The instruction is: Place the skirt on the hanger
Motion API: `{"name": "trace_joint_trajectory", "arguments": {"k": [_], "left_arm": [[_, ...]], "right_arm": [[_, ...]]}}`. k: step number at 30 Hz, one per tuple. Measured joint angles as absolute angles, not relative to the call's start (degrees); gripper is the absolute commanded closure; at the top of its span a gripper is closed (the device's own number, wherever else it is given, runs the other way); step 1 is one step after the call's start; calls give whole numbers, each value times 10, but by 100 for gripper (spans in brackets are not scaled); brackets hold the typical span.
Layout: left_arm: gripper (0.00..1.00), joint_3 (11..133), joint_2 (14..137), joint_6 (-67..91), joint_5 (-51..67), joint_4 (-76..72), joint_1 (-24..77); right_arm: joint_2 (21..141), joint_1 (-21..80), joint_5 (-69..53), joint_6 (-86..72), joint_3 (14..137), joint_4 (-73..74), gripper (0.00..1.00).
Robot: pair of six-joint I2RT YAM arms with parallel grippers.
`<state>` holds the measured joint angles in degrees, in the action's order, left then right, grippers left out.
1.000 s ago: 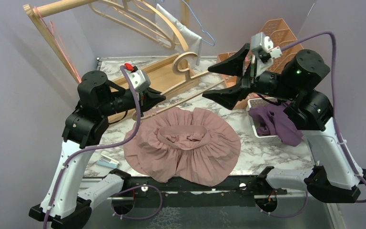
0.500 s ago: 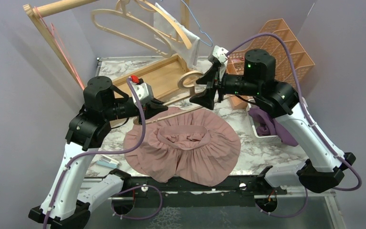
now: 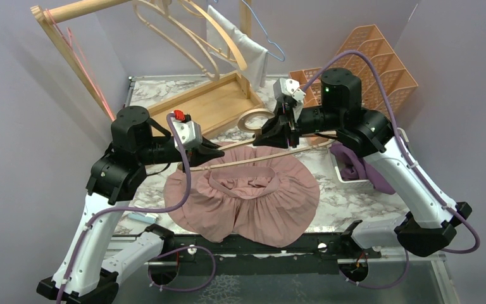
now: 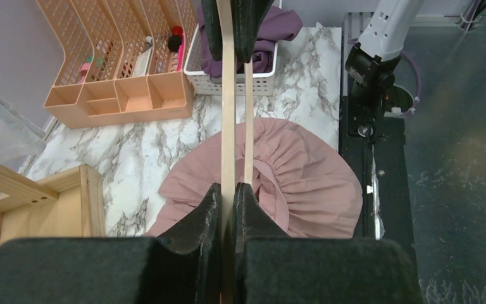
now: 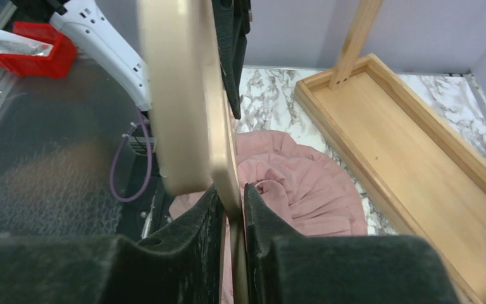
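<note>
Above skirt (image 3: 247, 202), hanger (image 3: 253, 158) bars path; wooden tray (image 3: 209, 104) behind.

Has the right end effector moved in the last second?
Yes. The right end effector swung left, away from the organizer toward the tray, and closed on the hanger.

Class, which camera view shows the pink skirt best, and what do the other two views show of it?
The top external view: the whole skirt lies spread on the table, waistband visible. The left wrist view shows most of it, crossed by the hanger; the right wrist view shows only part.
</note>
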<state>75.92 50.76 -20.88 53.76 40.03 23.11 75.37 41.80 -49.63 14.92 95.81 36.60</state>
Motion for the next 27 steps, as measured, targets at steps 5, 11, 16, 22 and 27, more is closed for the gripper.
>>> {"name": "trace_joint_trajectory", "arguments": {"k": [5,11,16,22,27], "left_arm": [[100,759,506,-213,550,407,231],[73,758,506,-215,549,414,231],[39,755,506,-193,521,413,231],[34,713,492,-114,434,391,231],[34,663,484,-16,324,383,231]], "right_arm": [[755,417,-522,157,958,368,89],[754,416,-523,160,948,358,99],[716,416,-486,151,866,313,99],[655,416,-428,141,773,286,99],[615,416,-375,134,738,286,99]]}}
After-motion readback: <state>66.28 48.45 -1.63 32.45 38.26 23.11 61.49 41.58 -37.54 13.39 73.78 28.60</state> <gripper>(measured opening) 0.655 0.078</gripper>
